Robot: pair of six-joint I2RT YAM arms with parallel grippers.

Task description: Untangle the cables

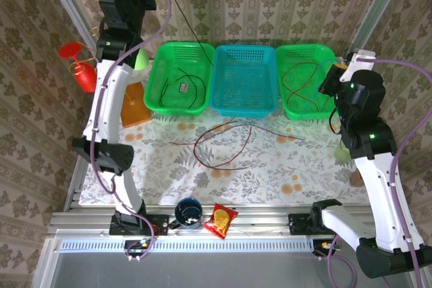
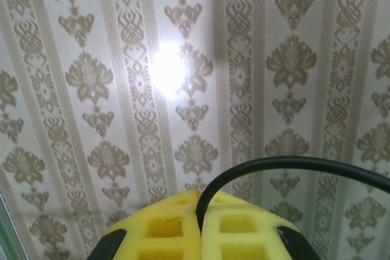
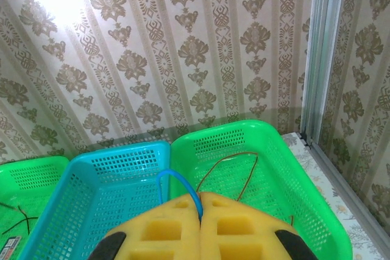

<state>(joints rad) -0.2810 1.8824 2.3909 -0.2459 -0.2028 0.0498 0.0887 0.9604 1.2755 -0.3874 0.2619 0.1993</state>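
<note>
The left arm (image 1: 108, 99) reaches up at the far left. Its jaws are closed on a black cable (image 2: 292, 164), which is pinched in the seam between the yellow pads (image 2: 161, 229) and arcs off to the right in front of the patterned wall. From above, it drops from the raised wrist toward the far right corner of the left green basket (image 1: 154, 82). Whether it joins the black loop (image 1: 196, 99) lying inside that basket is hard to tell.

The right arm (image 1: 378, 160) stands at the right side of the right green basket (image 1: 304, 48). Its jaws are closed on a blue cable (image 3: 173, 178), and a short loop of it rises from between that arm's yellow pads (image 3: 244, 229). A red-brown cable (image 1: 300, 75) lies curled inside the right green basket. The blue basket (image 1: 217, 85) sits between the two green ones, touching both.

On the tabletop (image 1: 162, 166), just on the near side of the baskets, dark red cables (image 1: 233, 146) lie crossed over one another with a thin dark strand in a loose tangle, well apart from both arms' jaws.

At the near edge a dark mug (image 1: 189, 212) and a red snack packet (image 1: 221, 219) sit side by side.
</note>
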